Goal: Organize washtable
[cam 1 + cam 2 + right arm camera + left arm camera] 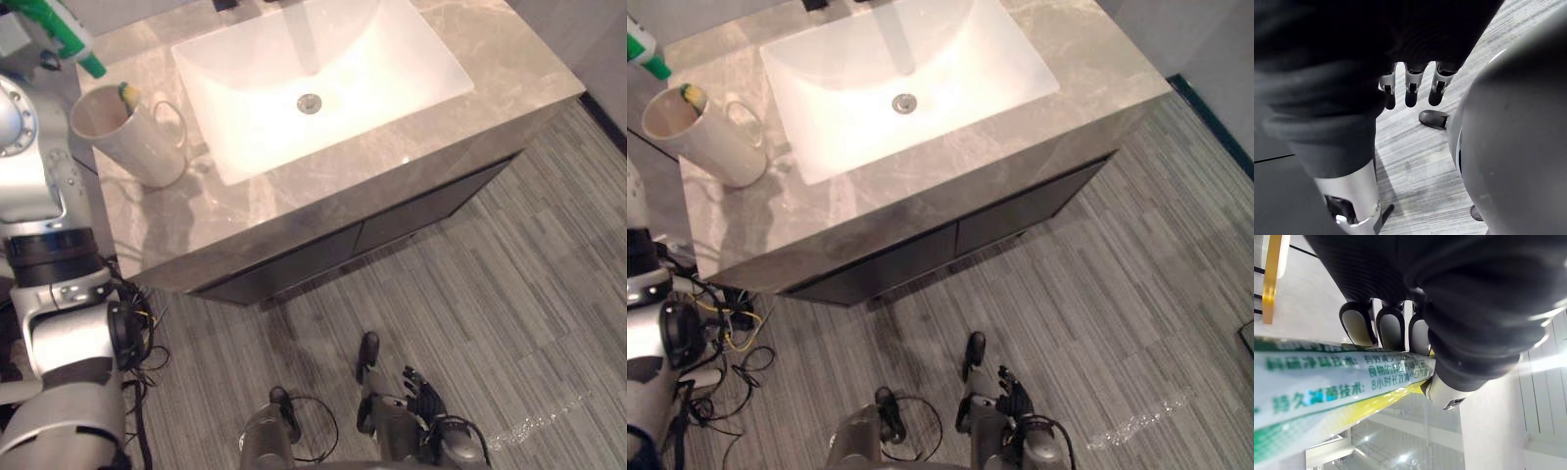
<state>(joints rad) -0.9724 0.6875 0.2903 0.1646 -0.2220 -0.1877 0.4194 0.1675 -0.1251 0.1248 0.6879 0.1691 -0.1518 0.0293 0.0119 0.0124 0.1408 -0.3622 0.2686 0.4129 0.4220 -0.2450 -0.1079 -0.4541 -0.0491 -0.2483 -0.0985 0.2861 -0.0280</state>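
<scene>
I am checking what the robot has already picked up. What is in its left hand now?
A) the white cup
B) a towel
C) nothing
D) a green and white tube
D: in the left wrist view, the left hand has its fingers curled round a green and white tube, while the white cup stands on the counter beside the sink.

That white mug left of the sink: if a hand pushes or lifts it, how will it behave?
The mug looks rigid and smooth, probably ceramic, so likely slippery and breakable. It is tall, with what looks like a toothbrush standing inside, so a high push may tip it. Its handle should stop it rolling far.
</scene>
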